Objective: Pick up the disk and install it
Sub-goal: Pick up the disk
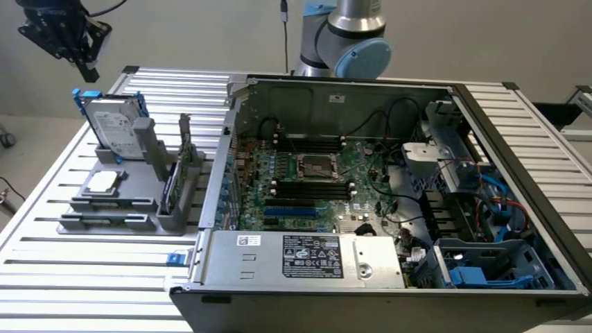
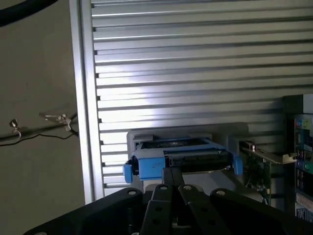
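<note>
Presently, the gripper [image 1: 88,71], fingers together and empty, is hovering above the disk [image 1: 116,128], which is standing upright in the grey holder [image 1: 102,225] beside the computer case [image 1: 324,97]; pickup and installation are remaining.

Print on the disk [image 1: 115,129] and power-supply box [image 1: 306,258] is unreadable.

Arm [image 1: 354,19]: silver-grey metal tube, rounded at the joint.
Joint cap [image 1: 364,57]: round, pale blue.
Gripper [image 2: 173,172]: matt black, angular links, narrow fingers.
Screws [image 2: 129,192]: small round heads, dull silver, set in the black gripper body.
Cable [image 2: 19,11]: thick, black, curving by the wrist.
</note>
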{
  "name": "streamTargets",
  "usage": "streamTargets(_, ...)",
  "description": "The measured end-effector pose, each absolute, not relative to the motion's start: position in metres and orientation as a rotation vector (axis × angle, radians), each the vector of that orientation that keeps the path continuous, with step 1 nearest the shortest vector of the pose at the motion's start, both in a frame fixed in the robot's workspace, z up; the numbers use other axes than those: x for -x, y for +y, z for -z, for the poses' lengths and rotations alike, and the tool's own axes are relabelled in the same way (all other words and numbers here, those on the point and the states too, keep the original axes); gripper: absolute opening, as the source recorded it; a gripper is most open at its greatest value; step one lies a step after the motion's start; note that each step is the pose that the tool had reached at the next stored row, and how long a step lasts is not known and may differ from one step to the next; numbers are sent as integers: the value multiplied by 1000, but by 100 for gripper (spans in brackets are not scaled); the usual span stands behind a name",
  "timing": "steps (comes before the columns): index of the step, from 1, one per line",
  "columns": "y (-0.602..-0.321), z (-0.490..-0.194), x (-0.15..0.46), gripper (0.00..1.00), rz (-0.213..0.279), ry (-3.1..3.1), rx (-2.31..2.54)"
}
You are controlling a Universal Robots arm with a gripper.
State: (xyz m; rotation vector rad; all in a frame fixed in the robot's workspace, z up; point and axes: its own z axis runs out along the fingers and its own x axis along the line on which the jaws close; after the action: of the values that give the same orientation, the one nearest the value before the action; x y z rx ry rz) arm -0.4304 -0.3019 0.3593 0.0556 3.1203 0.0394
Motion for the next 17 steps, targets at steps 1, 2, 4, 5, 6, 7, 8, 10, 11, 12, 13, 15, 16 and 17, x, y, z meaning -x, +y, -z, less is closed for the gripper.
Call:
streamTargets(1,-302,-359,430,11,-41,3121,-27)
streamTargets(2,-302,-359,430,11,-42,3121,2)
streamTargets(4,-302,-359,430,11,-43,3121,58)
streamTargets(5,-302,-359,430,11,-43,3121,86)
streamTargets(6,-302,-359,430,11,-44,3120,115)
streamTargets(7,-302,-359,430,11,-44,3119,142)
streamTargets(8,-302,-359,430,11,-44,3118,171)
streamTargets(10,-302,-359,430,11,-45,3115,227)
streamTargets(11,-302,-359,430,11,-45,3113,257)
streamTargets(12,-302,-359,430,11,-45,3111,285)
streamTargets(13,-302,-359,430,11,-45,3108,313)
streamTargets(15,-302,-359,430,11,-46,3102,369)
streamTargets(16,-302,-359,430,11,-46,3099,399)
streamTargets(17,-302,-359,430,11,-46,3096,427)
